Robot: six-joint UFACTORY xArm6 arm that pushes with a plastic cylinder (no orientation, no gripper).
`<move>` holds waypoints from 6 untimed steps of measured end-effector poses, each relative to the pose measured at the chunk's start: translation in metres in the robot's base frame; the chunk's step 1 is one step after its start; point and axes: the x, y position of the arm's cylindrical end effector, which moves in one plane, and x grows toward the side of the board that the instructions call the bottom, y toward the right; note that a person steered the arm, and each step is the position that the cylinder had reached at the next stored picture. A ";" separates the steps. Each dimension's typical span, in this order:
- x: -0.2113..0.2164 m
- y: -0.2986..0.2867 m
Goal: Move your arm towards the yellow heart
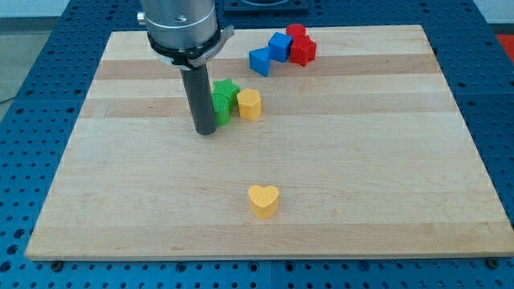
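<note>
A pale wooden desk (120, 201) fills most of the frame, lying on a blue perforated base (32, 96) that shows around its edges. In the upper left of centre, the arm's grey metal housing (181, 28) comes down from the top edge and narrows into the dark rod, and my tip (207, 132) rests on the desk just below and left of centre-top. There is no hand on this arm (only the straight rod), so there is nothing to call wide, narrow or holding. Just to the right of the rod, touching or almost touching it, sits a green block (222, 99), partly hidden so its shape is hard to make out, and directly right of that stands a yellow block (250, 103) with flat facets. Further right and higher, near the top edge, a cluster of four blocks sits together: two blue blocks (270, 54) on its left and two red blocks (301, 45) on its right. The yellow heart (263, 200) lies alone in the lower middle of the frame, well apart from my tip, below it and to its right.
</note>
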 end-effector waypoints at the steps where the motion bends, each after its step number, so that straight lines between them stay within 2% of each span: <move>1: 0.035 -0.010; 2: 0.098 -0.071; 3: 0.175 -0.076; 4: 0.187 -0.046; 5: 0.175 0.053; 6: 0.138 0.110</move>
